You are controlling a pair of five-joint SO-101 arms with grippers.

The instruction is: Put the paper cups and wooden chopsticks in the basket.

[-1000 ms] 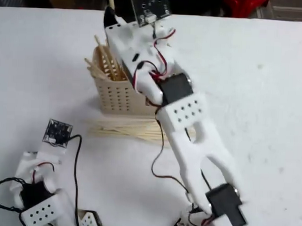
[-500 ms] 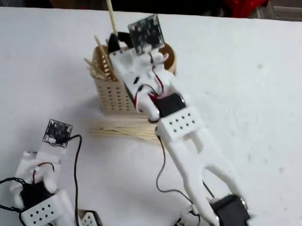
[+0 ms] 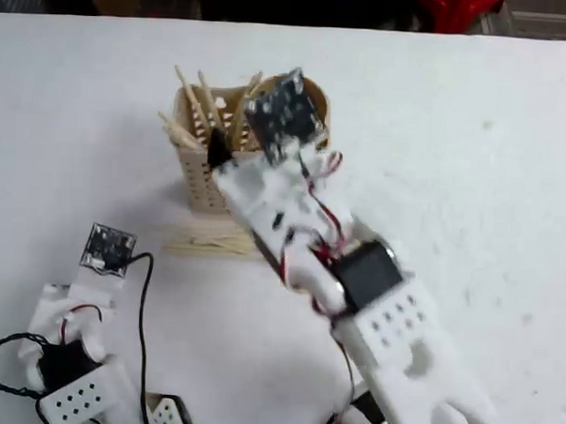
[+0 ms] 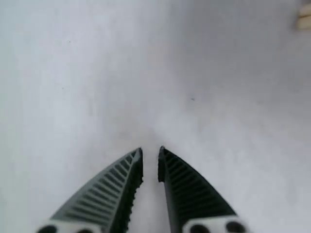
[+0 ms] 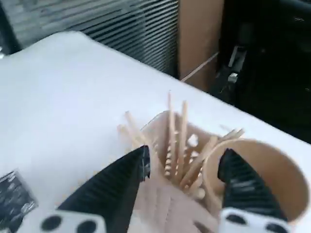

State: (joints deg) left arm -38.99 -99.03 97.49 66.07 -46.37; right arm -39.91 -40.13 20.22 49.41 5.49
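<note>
A perforated cream basket [image 3: 201, 185] stands at the back of the table with several wooden chopsticks [image 3: 198, 105] sticking up out of it. A brown paper cup [image 3: 320, 106] sits at its right side. More chopsticks [image 3: 202, 241] lie in a flat pile on the table in front of the basket. My right gripper [image 5: 182, 170] hangs open and empty just above the basket [image 5: 165, 204], with the paper cup [image 5: 257, 170] beyond one finger. My left gripper [image 4: 149, 165] is shut on nothing, low over bare table at the front left.
The white table [image 3: 473, 164] has open room to the right and at the back left. The left arm [image 3: 69, 372] with its cable rests at the front left corner. A chopstick end [image 4: 305, 17] shows at the edge of the left wrist view.
The right arm pulled back over the basket toward the front. The chopstick it held upright is let go and now stands in the basket. The left arm stayed still.
</note>
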